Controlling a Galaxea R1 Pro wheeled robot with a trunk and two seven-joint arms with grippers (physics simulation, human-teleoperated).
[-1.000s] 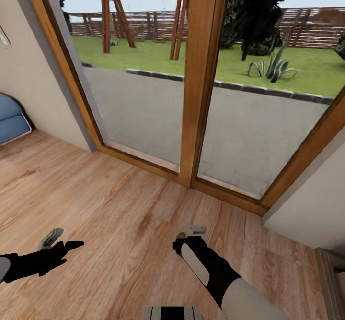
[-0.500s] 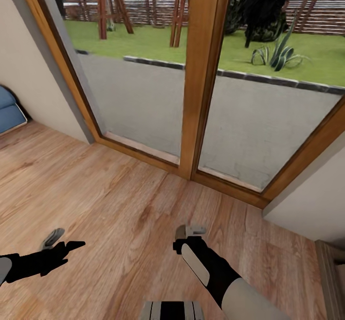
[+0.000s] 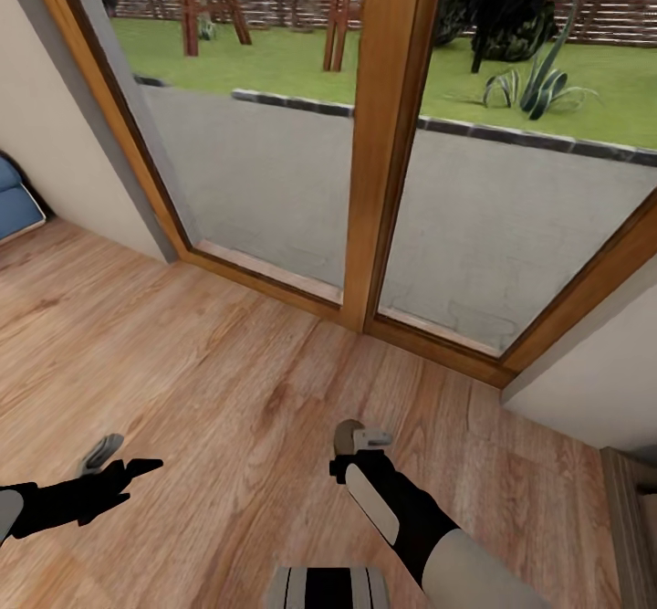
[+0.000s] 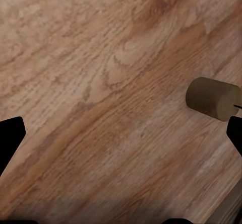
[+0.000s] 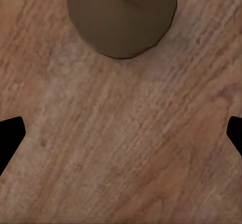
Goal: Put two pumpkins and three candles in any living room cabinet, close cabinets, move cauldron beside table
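Open wood floor all round my arms, free passage. One candle upright on floor just ahead of right gripper, nothing else beside it. Glass door frame blocks ahead; wall left, wall corner right.

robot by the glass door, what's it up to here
The robot stands on the wooden floor facing a glass door onto the garden. A candle sits on the floor just beyond the right gripper, whose jaws are open and holding nothing. The left gripper is open too, above bare floor.
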